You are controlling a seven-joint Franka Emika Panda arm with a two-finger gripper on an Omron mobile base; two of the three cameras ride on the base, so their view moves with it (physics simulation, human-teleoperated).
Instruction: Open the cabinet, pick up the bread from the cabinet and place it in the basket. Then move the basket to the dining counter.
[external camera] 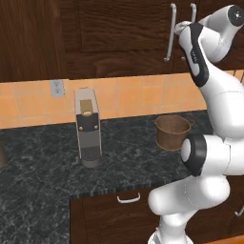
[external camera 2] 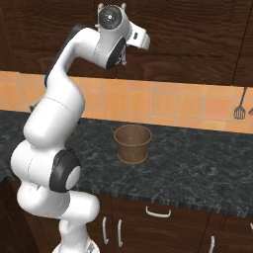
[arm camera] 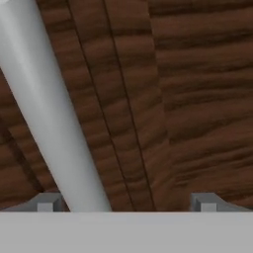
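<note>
The white Franka Panda arm with dark joints [external camera: 209, 157] is rising from the lower right of the left base view, bending at its dark elbow and reaching toward the upper right of the frame. In the right base view it is arching from the lower left up to the top centre. The two-finger gripper [arm camera: 126, 201] is standing wide open, its small grey fingertips [arm camera: 47, 201] showing at the bottom of the hand view.

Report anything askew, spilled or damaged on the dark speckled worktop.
Nothing stands out. The round brown woven basket stands upright, the grey coffee machine upright to its left, no spills. Above, the dark wood cabinet is shut, the open gripper at its silver bar handle.
</note>
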